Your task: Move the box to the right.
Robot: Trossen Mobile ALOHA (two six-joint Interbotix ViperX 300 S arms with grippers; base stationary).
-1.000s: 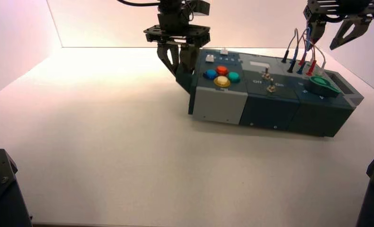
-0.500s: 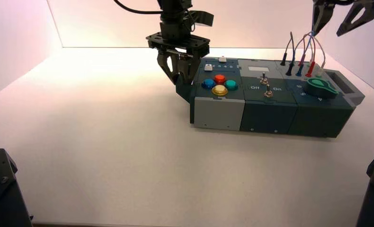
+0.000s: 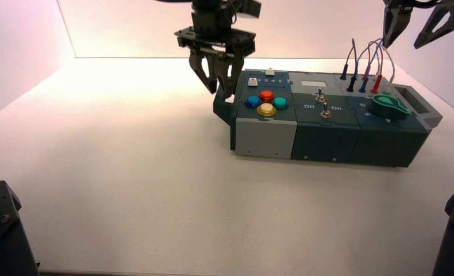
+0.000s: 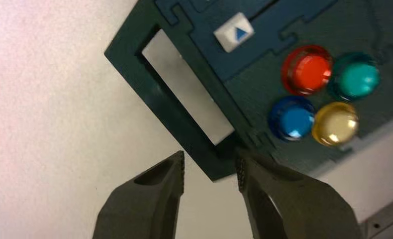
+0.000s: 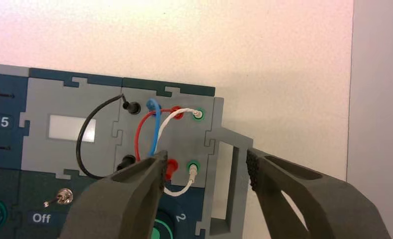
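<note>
Sitting toward the table's right, the box (image 3: pixel 326 135) has the left gripper (image 3: pixel 225 96) at its left handle (image 3: pixel 223 109), claw parted, and the right gripper (image 3: pixel 403 46) spread above its wires (image 3: pixel 379 53); lowering carelessly could snag them.
</note>
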